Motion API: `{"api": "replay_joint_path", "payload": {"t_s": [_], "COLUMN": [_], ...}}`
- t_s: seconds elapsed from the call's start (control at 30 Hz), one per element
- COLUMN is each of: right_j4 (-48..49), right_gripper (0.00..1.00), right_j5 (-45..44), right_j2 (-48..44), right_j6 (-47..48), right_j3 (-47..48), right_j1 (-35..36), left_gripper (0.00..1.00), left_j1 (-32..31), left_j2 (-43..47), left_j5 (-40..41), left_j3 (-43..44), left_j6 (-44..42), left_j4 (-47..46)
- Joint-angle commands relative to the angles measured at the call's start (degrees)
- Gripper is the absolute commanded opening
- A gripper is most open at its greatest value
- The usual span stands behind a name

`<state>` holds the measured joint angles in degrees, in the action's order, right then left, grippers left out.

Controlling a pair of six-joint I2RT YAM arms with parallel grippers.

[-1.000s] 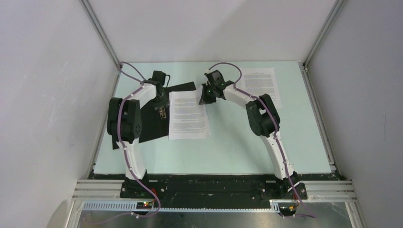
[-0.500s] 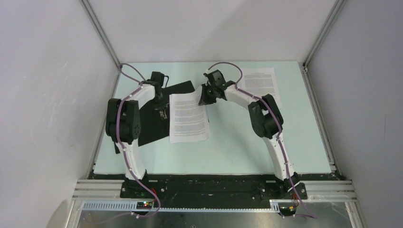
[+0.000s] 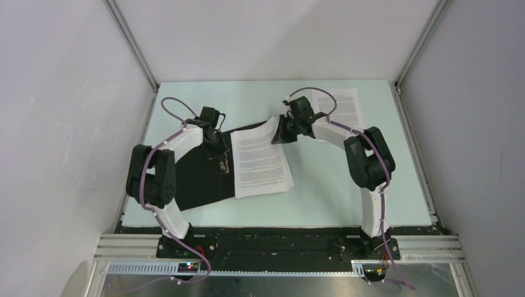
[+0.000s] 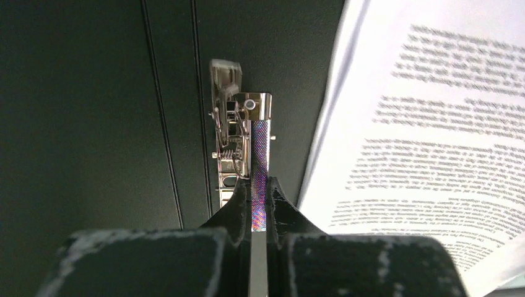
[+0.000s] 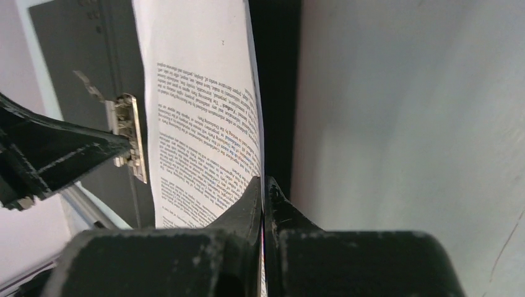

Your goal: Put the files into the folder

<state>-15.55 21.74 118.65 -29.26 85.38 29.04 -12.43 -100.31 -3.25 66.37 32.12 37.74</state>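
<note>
Right of clip (image 4: 232, 124), I found first sheet (image 3: 260, 164) over open folder (image 3: 192, 179), long axis parallel to clip, far corner pinched by right gripper (image 5: 263, 182). Left gripper (image 4: 260, 185) clamped on clip. Second sheet (image 3: 343, 105) lay well right of clip, nearer right gripper.

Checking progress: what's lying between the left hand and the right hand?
One printed sheet, over the open folder, seen in the top view. The left hand grips the metal clip; the right hand pinches the sheet's far corner.
</note>
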Motion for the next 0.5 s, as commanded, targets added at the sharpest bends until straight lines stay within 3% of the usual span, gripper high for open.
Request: {"api": "replay_joint_path", "payload": {"t_s": [0.0,0.47], "right_j4": [3.78,3.12], "right_gripper": [0.0,0.0], "right_j5": [3.28,-1.11], "right_j2": [-5.58,-4.01], "right_j6": [-2.72,-1.23], "right_j3": [-3.92,-6.54], "right_j1": [0.36,2.1], "left_gripper": [0.0,0.0], "left_j1": [-4.07,-10.06], "left_j2": [6.27,5.79], "left_j5": [-5.64,-5.88], "left_j3": [-1.85,-5.48], "left_j6": [3.06,4.19], "left_j4": [0.43,-1.78]}}
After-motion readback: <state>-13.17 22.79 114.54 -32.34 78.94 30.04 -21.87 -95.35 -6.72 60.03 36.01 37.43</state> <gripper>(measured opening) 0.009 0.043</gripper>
